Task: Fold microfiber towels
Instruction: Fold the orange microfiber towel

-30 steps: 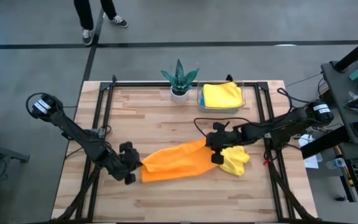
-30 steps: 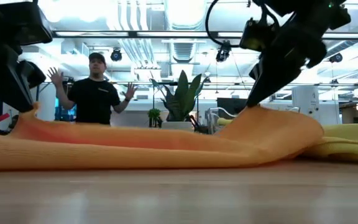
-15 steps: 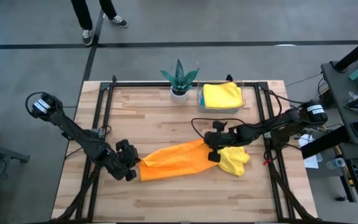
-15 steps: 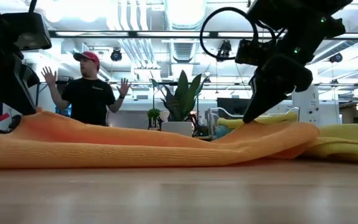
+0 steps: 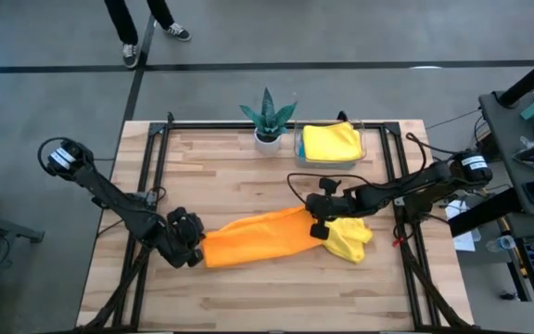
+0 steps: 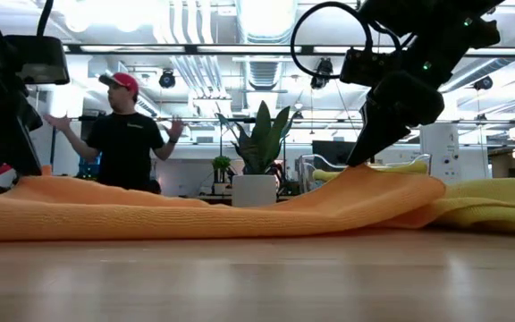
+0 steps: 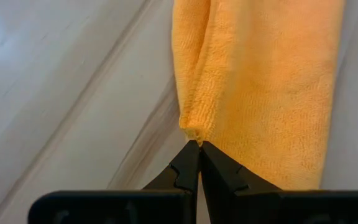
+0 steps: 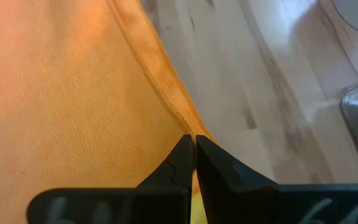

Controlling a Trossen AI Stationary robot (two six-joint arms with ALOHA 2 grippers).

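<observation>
My left gripper (image 5: 196,249) and right gripper (image 5: 316,228), both low, pinch opposite ends of the soft orange microfiber towel (image 5: 256,238) sagging mid-table. The wrist views show fingertips (image 7: 194,155) clamped on its edge; overhead adds the crumpled yellow towel (image 5: 350,237) beside it.

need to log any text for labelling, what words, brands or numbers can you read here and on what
None can be read.
Orange towel, yellow towel, folded yellow towel in the clear tray: no labels or tags show.
Person's black shirt and red cap: any print is too small to read.
</observation>
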